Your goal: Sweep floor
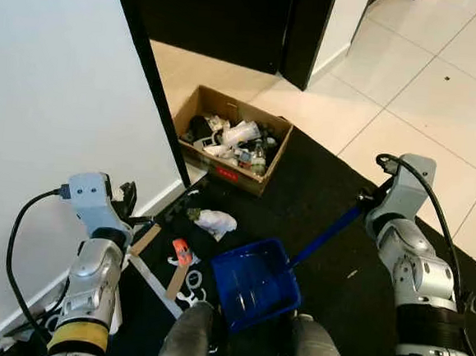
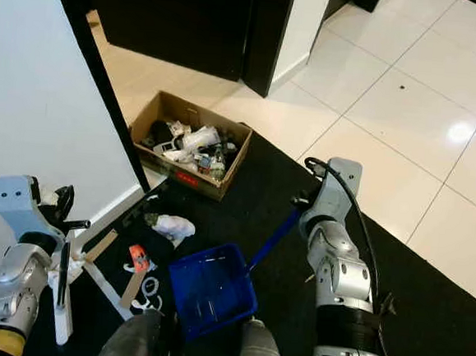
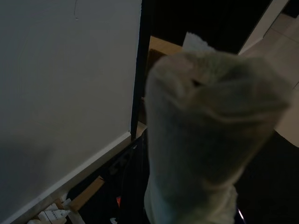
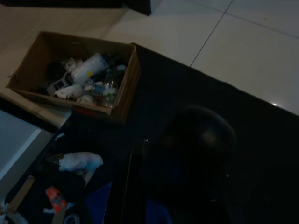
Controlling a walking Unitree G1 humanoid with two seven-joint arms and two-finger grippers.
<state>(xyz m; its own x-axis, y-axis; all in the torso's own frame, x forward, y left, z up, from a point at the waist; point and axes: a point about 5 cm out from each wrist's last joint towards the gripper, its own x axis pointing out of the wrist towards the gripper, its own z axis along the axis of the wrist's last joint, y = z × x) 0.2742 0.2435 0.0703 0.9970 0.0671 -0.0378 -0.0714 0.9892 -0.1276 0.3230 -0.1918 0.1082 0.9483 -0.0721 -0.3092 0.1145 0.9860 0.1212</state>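
Dustpan [image 1: 254, 285], blue plastic, resting on black mat [image 1: 327, 193] just ahead of the robot's legs, a few small scraps inside; its blue handle [image 1: 326, 232] slants up to the right gripper [image 1: 371, 202], fingers hidden behind the wrist, so its grip cannot be told. Left gripper [image 1: 129, 205], near the white wall [image 1: 55, 89], beside a white brush handle [image 2: 63, 284]; finger spread cannot be told, a pale blurred shape blocking the left wrist view. Litter beside the dustpan: orange scrap [image 1: 182, 252], cardboard strips [image 1: 144, 240], crumpled white paper [image 1: 216, 222]. Farther off, cardboard box [image 1: 265, 170] packed with bottles and rubbish, at the mat's far edge. Beyond, glossy cream floor tiles [image 1: 442, 95] and dark doorway [image 1: 218, 16].
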